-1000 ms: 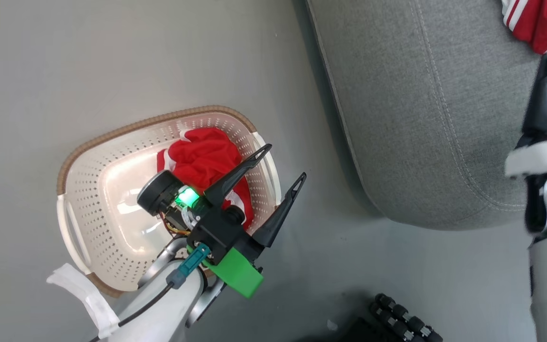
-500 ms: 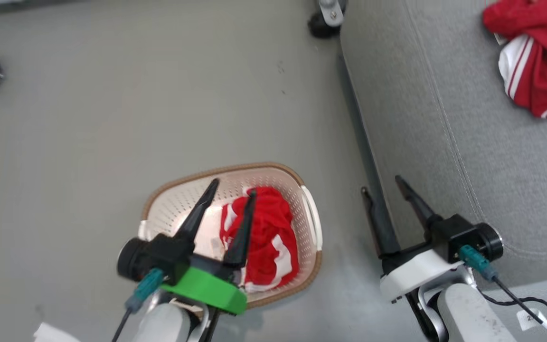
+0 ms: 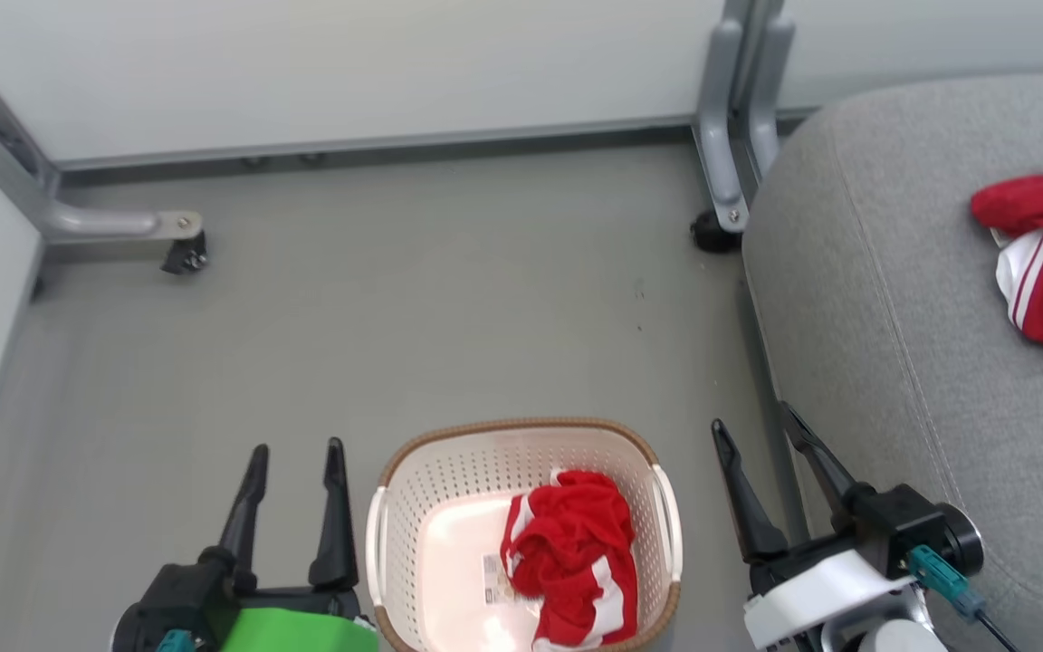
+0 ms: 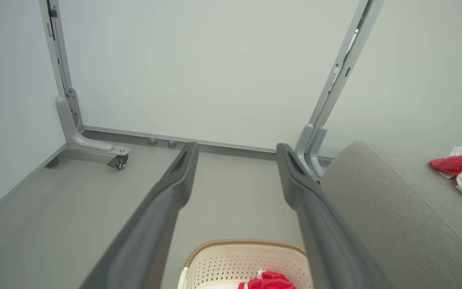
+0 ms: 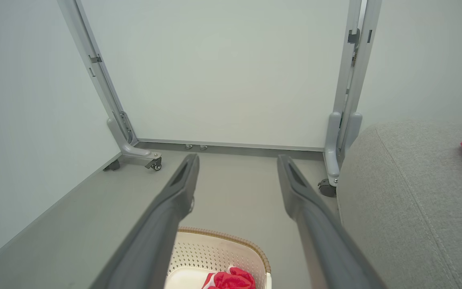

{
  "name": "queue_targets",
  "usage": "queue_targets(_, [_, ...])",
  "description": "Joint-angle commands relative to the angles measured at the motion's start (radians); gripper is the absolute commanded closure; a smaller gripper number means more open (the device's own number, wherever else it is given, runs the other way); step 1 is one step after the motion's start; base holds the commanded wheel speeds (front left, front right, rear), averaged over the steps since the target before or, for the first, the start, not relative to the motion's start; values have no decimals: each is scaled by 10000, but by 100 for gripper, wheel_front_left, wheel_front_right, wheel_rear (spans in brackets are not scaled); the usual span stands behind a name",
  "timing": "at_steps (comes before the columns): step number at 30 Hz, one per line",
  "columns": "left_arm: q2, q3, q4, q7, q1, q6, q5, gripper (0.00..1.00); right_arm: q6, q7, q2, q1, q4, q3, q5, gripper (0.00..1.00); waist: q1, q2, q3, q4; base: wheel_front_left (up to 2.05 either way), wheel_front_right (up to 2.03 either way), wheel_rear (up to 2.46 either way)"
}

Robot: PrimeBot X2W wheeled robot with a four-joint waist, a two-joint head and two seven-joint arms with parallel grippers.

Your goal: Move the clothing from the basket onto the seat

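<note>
Left gripper [image 3: 297,445] and right gripper [image 3: 752,417] are hanging spread apart, empty, flanking the basket [image 3: 521,424] at six o'clock, which is holding red clothing [image 3: 576,543].

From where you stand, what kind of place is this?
Probably a lab mock-up, not a home: pale partition panels on wheeled metal feet, a grey seat, a basket on grey floor.

Crumpled red clothing [image 3: 576,552] inside basket [image 3: 521,426]

Left end effector [image 3: 296,447], right end effector [image 3: 751,417]: fingers apart, apparently level.
</note>
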Motion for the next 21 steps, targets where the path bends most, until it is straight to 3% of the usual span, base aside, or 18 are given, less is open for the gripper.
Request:
queue_targets(1, [7,128,-229,7,304,-31,-20,0,-13,-30,44,332,-149,-202,-48,0,1,0,-917,694,0,0,0])
queue_targets(10, [11,194,-865,7,1248,-29,858,0,-13,-32,132,1713,-731,-1123,117,0,1,0,-1420,599,0,0,0])
queue_targets(21, [16,160,-672,7,2016,-207,1163,0,-13,-32,126,2140,-583,-494,-133,0,1,0,-1841,102,0,0,0])
